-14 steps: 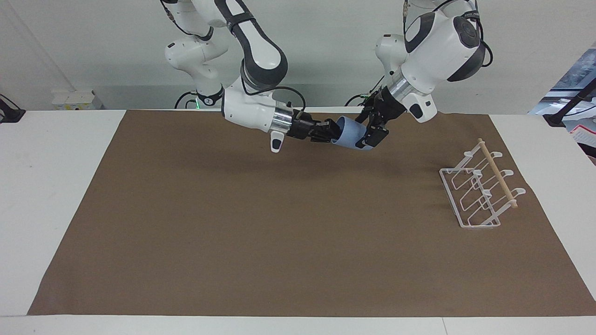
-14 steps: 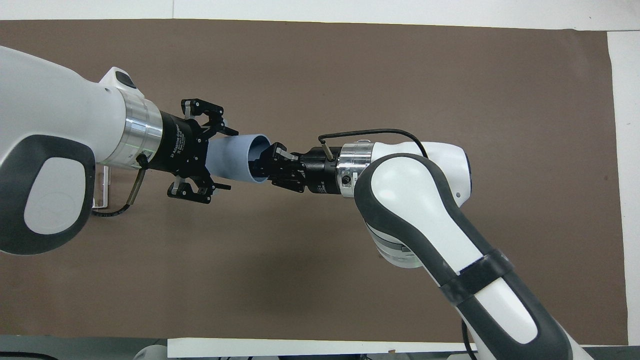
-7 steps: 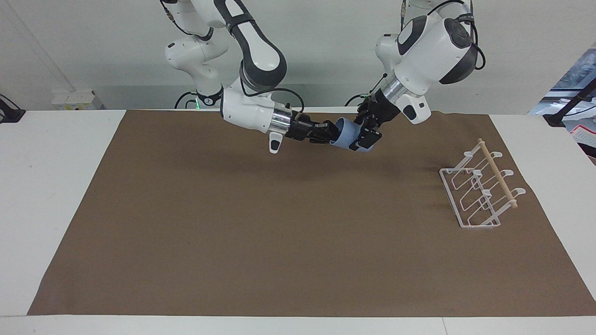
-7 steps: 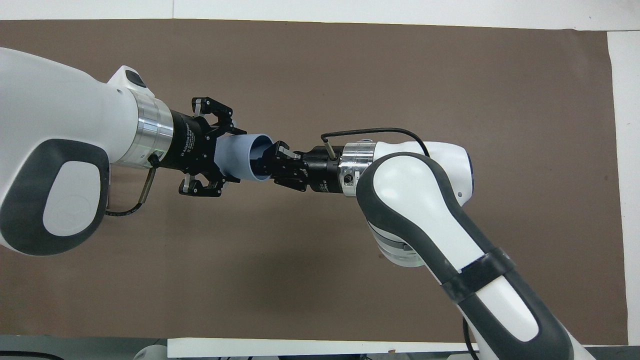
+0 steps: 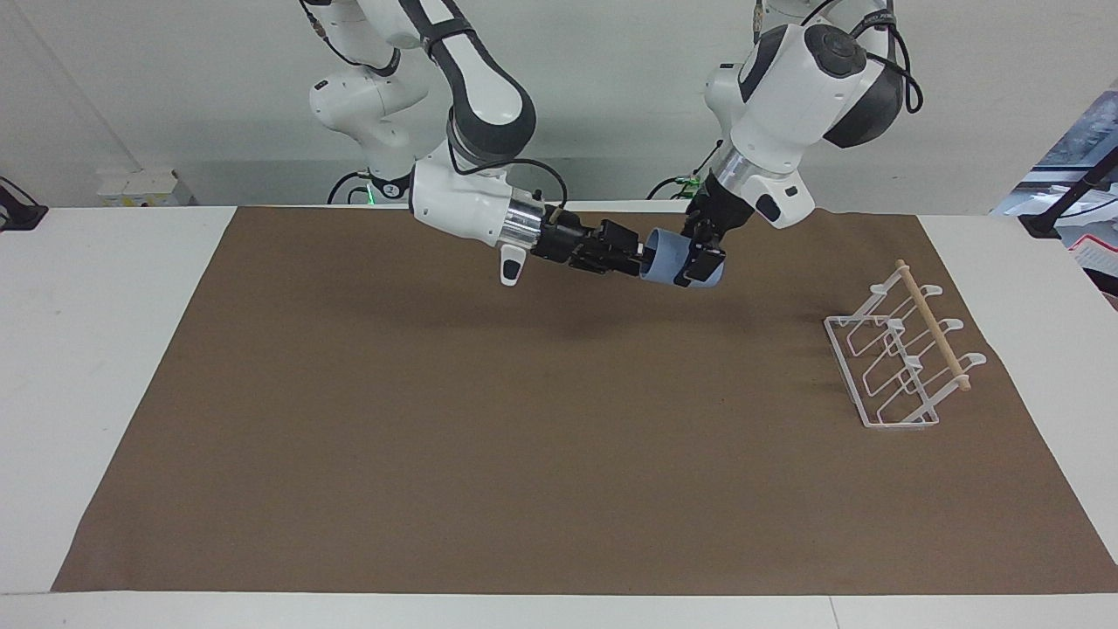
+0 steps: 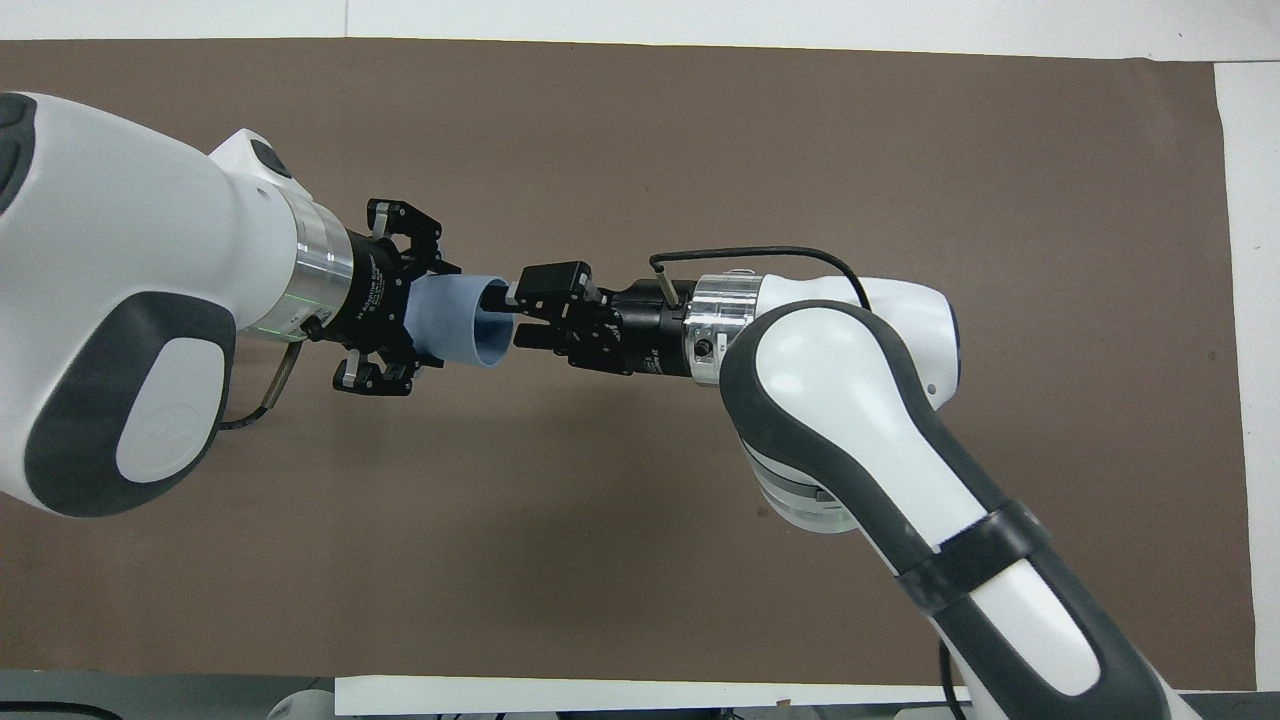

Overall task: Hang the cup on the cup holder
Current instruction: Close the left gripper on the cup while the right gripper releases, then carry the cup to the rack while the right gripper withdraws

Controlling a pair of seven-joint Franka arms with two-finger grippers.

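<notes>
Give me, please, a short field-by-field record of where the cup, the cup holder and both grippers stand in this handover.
cup: light blue, held in the air on its side over the brown mat
left gripper: shut on the cup's base end
right gripper: at the cup's open mouth, open, not gripping
cup holder: white wire rack on the mat toward the left arm's end, no cup on it
</notes>
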